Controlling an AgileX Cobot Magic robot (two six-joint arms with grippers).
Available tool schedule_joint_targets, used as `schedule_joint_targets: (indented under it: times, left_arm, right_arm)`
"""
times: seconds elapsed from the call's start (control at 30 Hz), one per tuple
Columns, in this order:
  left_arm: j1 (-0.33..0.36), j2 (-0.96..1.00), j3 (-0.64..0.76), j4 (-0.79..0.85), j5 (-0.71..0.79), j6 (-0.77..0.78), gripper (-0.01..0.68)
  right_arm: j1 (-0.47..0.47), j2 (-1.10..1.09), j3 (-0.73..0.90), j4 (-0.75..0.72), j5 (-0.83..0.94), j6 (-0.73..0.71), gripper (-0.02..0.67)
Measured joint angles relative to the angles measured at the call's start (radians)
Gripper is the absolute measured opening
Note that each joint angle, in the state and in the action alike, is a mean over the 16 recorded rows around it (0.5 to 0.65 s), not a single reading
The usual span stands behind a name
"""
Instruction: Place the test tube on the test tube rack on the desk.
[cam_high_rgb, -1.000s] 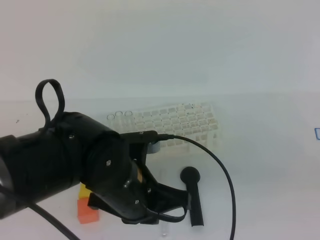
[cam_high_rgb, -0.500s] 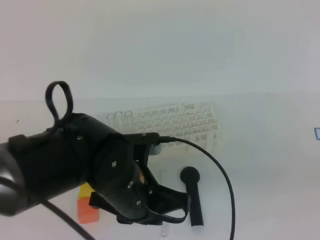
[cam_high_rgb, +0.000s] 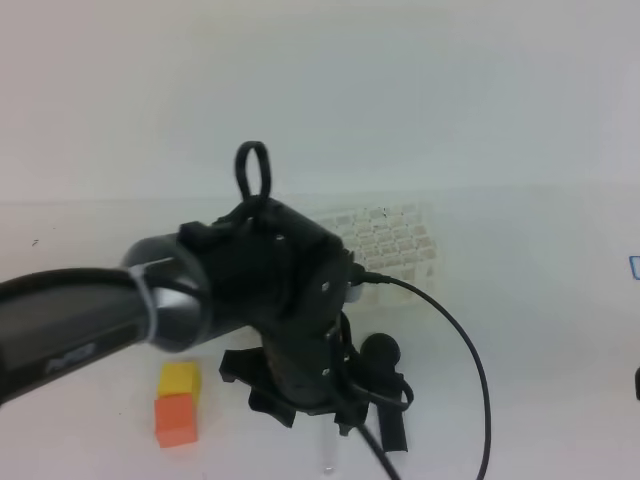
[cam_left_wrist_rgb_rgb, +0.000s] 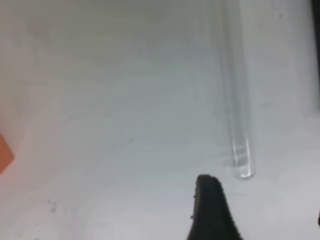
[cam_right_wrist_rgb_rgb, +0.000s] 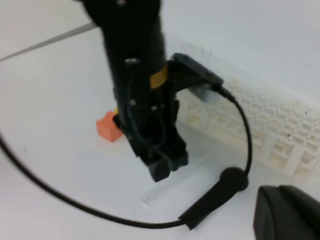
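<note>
The test tube (cam_left_wrist_rgb_rgb: 235, 100) is a clear glass tube lying flat on the white desk (cam_left_wrist_rgb_rgb: 100, 100), its round end near the fingertips. In the exterior view only its lower end (cam_high_rgb: 327, 455) shows below the left gripper (cam_high_rgb: 335, 420). That gripper points down over the tube and is open; one black fingertip (cam_left_wrist_rgb_rgb: 210, 210) stands left of the tube's end without touching it. The white test tube rack (cam_high_rgb: 385, 240) lies behind the arm, also seen in the right wrist view (cam_right_wrist_rgb_rgb: 270, 120). Of the right gripper (cam_right_wrist_rgb_rgb: 287, 215), only a dark body shows at the bottom right.
A black round-headed tool (cam_high_rgb: 388, 395) lies just right of the tube. A yellow block (cam_high_rgb: 180, 378) and an orange block (cam_high_rgb: 175, 420) sit to the left. The left arm's cable (cam_high_rgb: 470, 370) loops over the desk on the right.
The left arm has swung right and turned upright over the tube. Its jaws have opened. The tube, tool and blocks have stayed in place.
</note>
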Motion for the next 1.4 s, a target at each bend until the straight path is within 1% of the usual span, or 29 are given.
schedule_joint_targets:
  times: [0.27,0.7,0.77,0.9,1.27,1.33,1.4]
  left_arm:
    - [0.0,0.123,-0.075,0.013,0.045,0.009,0.423]
    - [0.0,0.218,-0.083,0.017,0.006,-0.006,0.417]
    - [0.0,0.224,-0.083,0.017,-0.007,-0.014,0.407]
    - [0.001,0.233,-0.084,0.019,-0.027,-0.026,0.343]
    - [0.001,0.24,-0.085,0.073,-0.053,-0.041,0.132]
    - [0.0,0.232,-0.085,0.086,-0.062,-0.037,0.111]
    - [0.0,0.217,-0.085,0.096,-0.078,-0.028,0.112]
  right_arm:
    - [0.002,0.0,0.0,-0.013,0.059,-0.002,-0.001]
    - [0.024,0.0,0.0,-0.021,0.082,-0.002,-0.001]
    - [0.027,0.0,0.0,-0.021,0.082,-0.002,-0.001]
    - [0.029,0.0,0.0,-0.021,0.083,-0.002,-0.001]
    - [0.029,0.0,0.0,-0.026,0.084,-0.007,-0.001]
    - [0.029,0.0,0.0,-0.034,0.084,-0.009,-0.001]
    - [0.029,0.0,0.0,-0.046,0.084,-0.011,-0.001]
